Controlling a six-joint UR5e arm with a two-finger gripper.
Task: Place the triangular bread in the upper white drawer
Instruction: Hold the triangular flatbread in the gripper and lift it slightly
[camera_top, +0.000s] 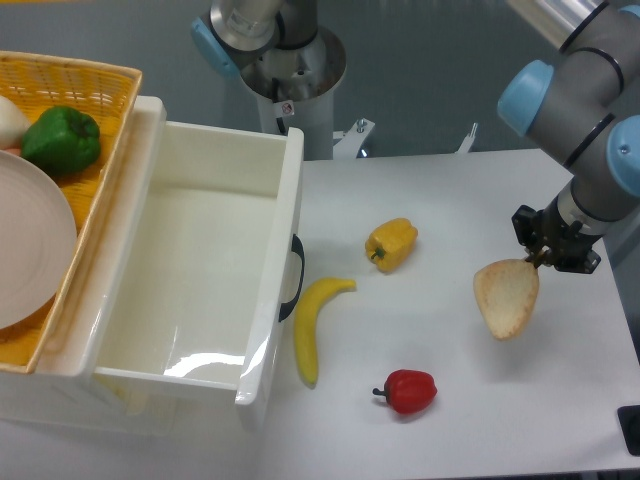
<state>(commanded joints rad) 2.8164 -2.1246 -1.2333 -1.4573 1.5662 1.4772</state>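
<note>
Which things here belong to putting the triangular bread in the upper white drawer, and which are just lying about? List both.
Belongs to the job:
- triangular bread, held by the pincer, hanging clear of the table
- upper white drawer, pulled open, nothing inside

Just lying about:
- banana
- yellow pepper
- red pepper
- yellow wicker basket holding a green pepper and a plate

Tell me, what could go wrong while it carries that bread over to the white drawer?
The gripper seems to pinch the triangular bread only at its top edge, so the hanging slice might slip or tear off. On the way to the upper white drawer, a low pass could knock the yellow pepper or banana, or catch the drawer's wall.
</note>
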